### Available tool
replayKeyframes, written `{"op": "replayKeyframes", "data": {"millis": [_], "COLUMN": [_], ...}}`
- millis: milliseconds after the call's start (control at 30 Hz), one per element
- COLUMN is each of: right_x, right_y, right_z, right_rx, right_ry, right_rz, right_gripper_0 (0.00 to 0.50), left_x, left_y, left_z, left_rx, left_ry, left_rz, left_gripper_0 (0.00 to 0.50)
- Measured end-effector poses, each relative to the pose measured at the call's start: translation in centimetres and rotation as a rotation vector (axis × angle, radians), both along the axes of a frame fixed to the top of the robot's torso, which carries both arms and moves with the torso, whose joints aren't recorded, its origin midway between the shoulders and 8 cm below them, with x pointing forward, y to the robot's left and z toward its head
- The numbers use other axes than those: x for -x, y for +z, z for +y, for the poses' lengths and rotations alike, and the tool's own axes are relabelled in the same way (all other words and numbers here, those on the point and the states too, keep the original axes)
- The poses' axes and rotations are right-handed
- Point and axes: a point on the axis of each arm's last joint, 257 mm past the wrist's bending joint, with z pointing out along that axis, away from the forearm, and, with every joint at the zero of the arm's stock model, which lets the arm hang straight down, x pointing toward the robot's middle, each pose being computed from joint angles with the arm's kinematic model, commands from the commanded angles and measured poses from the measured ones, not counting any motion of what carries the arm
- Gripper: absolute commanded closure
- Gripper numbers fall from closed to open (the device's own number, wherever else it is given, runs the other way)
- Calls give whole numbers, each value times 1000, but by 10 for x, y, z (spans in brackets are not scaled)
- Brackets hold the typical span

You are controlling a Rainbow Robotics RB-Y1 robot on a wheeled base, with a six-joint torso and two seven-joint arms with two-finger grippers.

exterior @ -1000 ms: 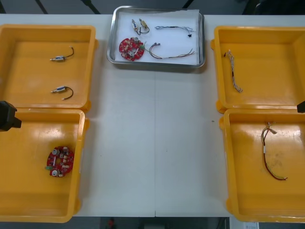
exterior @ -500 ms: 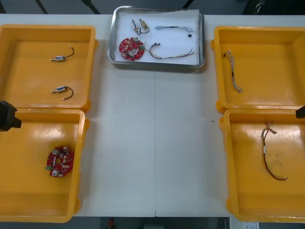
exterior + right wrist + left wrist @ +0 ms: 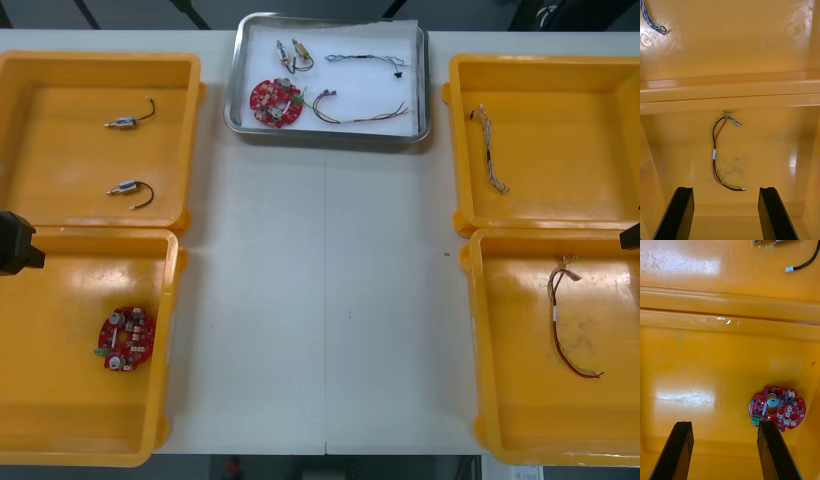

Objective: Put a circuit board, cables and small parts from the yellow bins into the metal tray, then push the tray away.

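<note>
The metal tray (image 3: pixel 420 125) sits at the table's far middle, white inside, holding a round red circuit board (image 3: pixel 274 103), small metal parts (image 3: pixel 292 55) and two cables (image 3: pixel 360 112). My left gripper (image 3: pixel 724 452) hangs open over the near left yellow bin (image 3: pixel 60 440), with another red circuit board (image 3: pixel 777 408) just beyond one finger; in the front view that board (image 3: pixel 126 338) lies in the bin. My right gripper (image 3: pixel 727 213) is open above the near right bin (image 3: pixel 500 420), a red and yellow cable (image 3: pixel 720 153) lying ahead between its fingers.
The far left bin (image 3: pixel 30 150) holds two small metal parts with black leads (image 3: pixel 130 188). The far right bin (image 3: pixel 560 210) holds a twisted blue and white cable (image 3: pixel 490 160). Bare table stretches between the bins in front of the tray.
The right arm's tip at the front view's right edge has slid slightly inward. Everything else is still.
</note>
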Motion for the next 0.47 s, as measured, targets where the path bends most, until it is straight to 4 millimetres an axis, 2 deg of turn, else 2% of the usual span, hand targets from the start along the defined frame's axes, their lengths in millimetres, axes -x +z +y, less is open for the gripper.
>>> {"op": "replayKeyframes", "data": {"millis": [467], "right_x": [0], "right_y": [0], "right_z": [0], "right_rx": [0], "right_ry": [0], "right_rz": [1], "right_gripper_0": [0], "left_x": [0], "left_y": [0], "left_z": [0], "left_rx": [0], "left_ry": [0], "left_rz": [0], "left_gripper_0": [0]}}
